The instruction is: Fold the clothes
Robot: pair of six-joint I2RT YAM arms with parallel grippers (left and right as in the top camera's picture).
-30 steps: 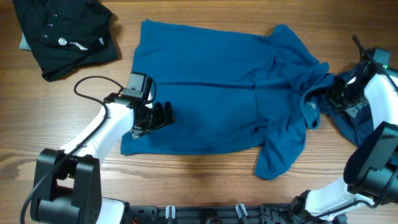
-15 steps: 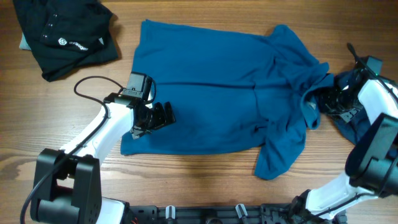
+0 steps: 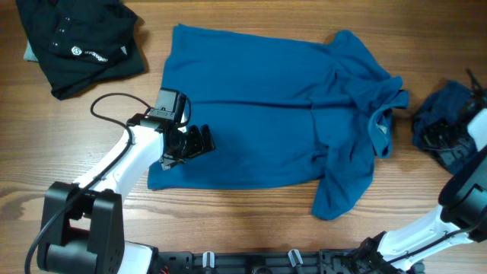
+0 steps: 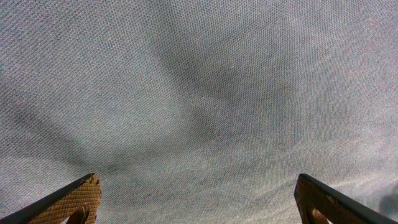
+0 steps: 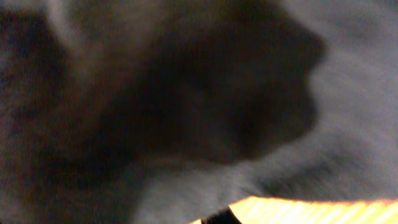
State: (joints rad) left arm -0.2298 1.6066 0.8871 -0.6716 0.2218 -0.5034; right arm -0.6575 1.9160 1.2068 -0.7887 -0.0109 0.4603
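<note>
The mid-blue T-shirt lies spread across the middle of the wooden table. The left gripper sits over its near-left part, jaws wide apart. At the right edge, the right gripper is pinched shut in the bunched darker blue garment. A black garment lies far left.

Spread blue T-shirt lies near bunched darker garment.

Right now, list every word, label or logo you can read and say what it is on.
Black garment, top left: white round logo with a short line of white lettering beside it, too small to read.
Blue T-shirt and darker blue garment: no text visible.
</note>
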